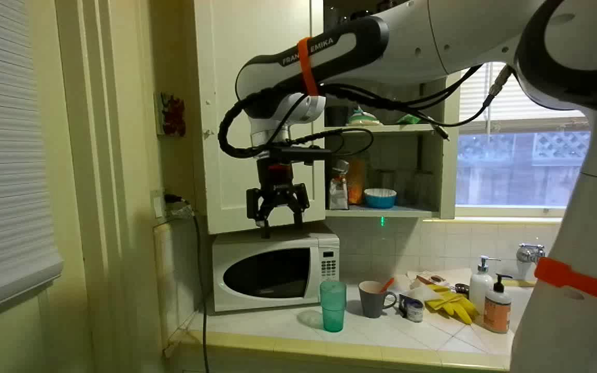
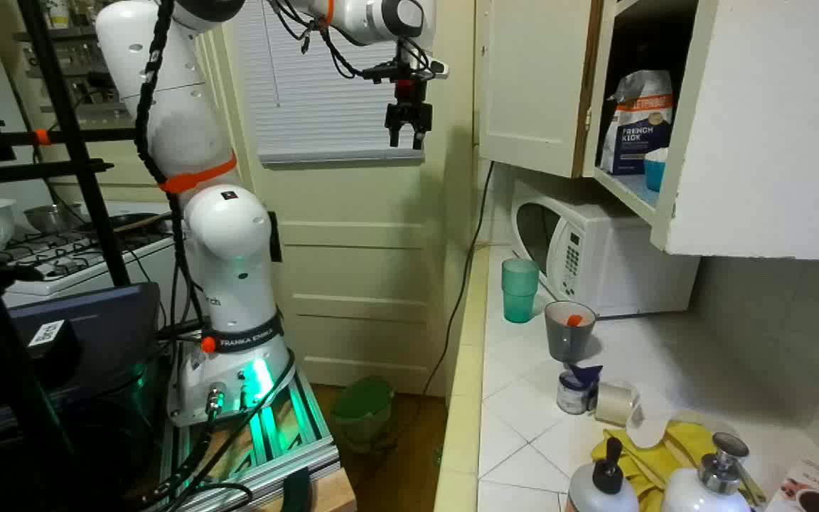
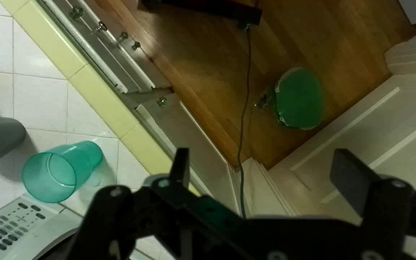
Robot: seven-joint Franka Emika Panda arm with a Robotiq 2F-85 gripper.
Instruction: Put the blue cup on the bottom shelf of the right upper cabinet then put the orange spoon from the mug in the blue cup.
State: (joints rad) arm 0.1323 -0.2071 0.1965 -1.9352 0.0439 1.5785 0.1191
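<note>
The gripper (image 1: 282, 229) is holding its jaws apart and empty, presumably to admit the blue cup (image 1: 333, 306), which is standing upright on the counter (image 1: 381, 335). Just beyond, the mug (image 1: 372, 304) is propping the tilted orange spoon (image 1: 387, 284); farther back, the bottom shelf (image 1: 407, 213) is apparently awaiting the cup.

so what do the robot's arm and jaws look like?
White-and-black arm with EMIKA lettering, orange straps and black cables along the outside. The jaws are black and jointed, with a red patch above.
</note>
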